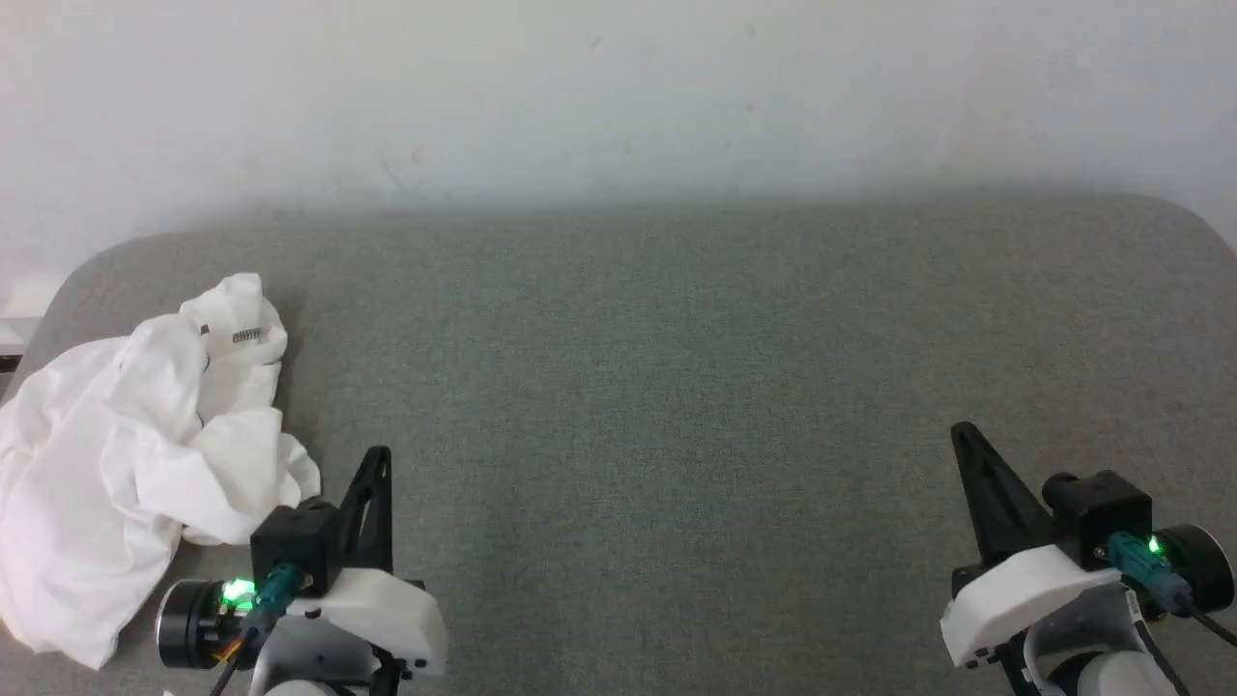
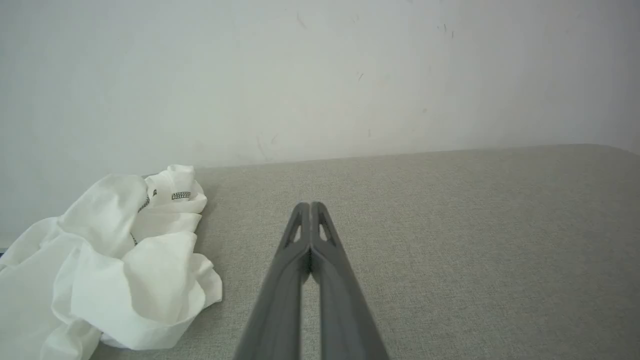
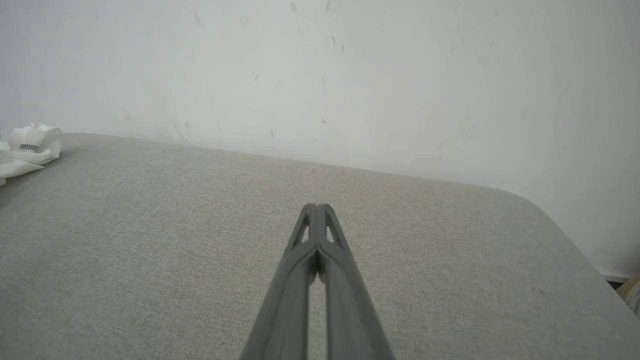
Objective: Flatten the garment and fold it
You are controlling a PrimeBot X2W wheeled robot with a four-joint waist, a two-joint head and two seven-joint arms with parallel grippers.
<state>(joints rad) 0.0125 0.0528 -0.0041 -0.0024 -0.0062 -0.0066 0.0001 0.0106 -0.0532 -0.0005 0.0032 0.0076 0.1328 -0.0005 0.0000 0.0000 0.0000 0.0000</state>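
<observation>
Grey-green woven fabric surface [image 1: 676, 387], crumpled white thin-fabric T-shirt [image 1: 116, 454] at nine o'clock

Surface has rounded corners; plain white wall [image 1: 618, 97] behind. T-shirt lies heaped at the surface's edge, dark zigzag stitching showing on its top fold. Left gripper [image 1: 378, 454] at seven o'clock, just beside the heap, fingers pressed together, holding nothing. Right gripper [image 1: 963, 432] at four o'clock, well apart from it, fingers likewise together, empty.

White garment [image 1: 106, 454], grey-green table [image 1: 676, 387]
</observation>
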